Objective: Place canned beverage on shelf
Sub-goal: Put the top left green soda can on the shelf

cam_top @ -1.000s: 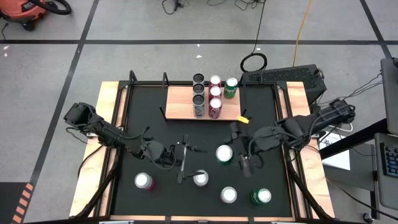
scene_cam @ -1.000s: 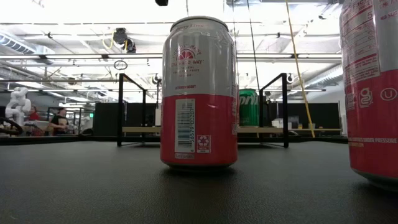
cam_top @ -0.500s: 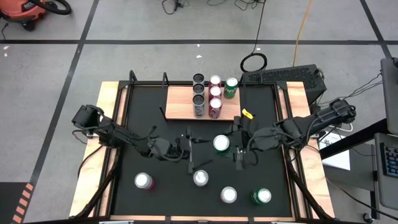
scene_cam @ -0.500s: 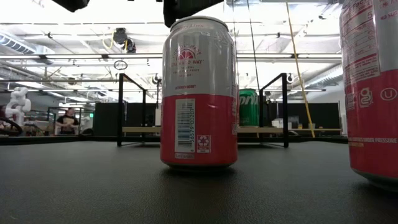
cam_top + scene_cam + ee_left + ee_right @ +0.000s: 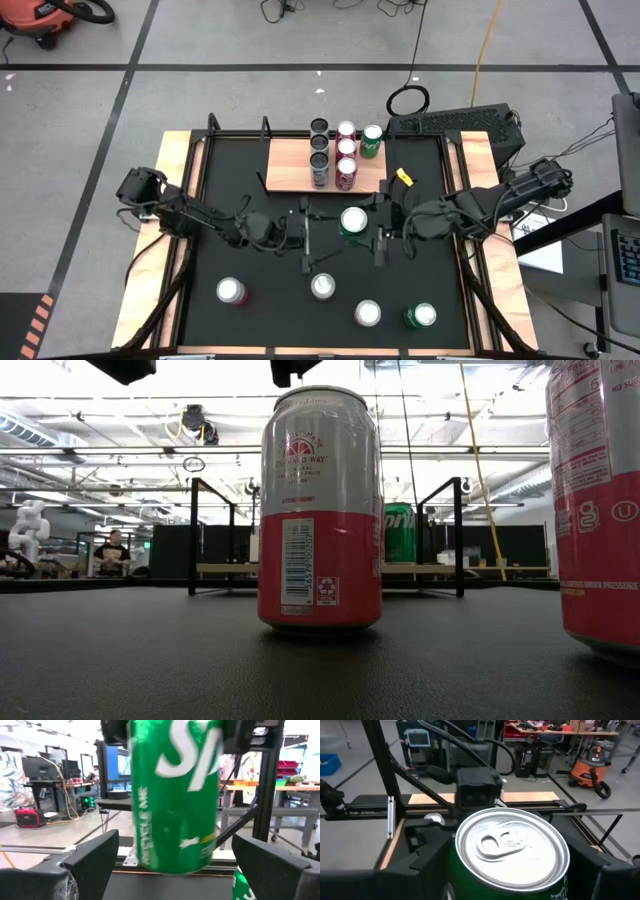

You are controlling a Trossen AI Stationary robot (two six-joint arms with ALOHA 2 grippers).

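Observation:
A green canned beverage (image 5: 353,222) with a silver top hangs above the black mat, with my right gripper (image 5: 362,223) shut on it from the right. My left gripper (image 5: 310,238) stands open just to the can's left, facing it; in the left wrist view the can (image 5: 175,795) fills the space ahead of the spread fingers, which stay apart from it. The shelf (image 5: 290,170), a light wooden board at the mat's far edge, carries several upright cans. My right gripper pinches the green can's side wall (image 5: 451,875) between its two fingers, one on each side, at the can's upper part (image 5: 150,740). The fingers come nearly level from the table's right. The can is about upright, its bottom (image 5: 175,867) lifted clear of the mat.
Several loose cans stand on the mat near the front edge: a pink one (image 5: 231,291), a silver-topped one (image 5: 322,287), another (image 5: 368,313) and a green one (image 5: 420,316). Wooden strips (image 5: 170,230) edge the mat. Black frame posts (image 5: 192,535) stand at the shelf's ends.
My right gripper has turned at the wrist, swinging the held green can toward the far edge and the shelf, still clear of the mat. My left gripper, still open, has moved toward the right and the far edge, closing in on the can.

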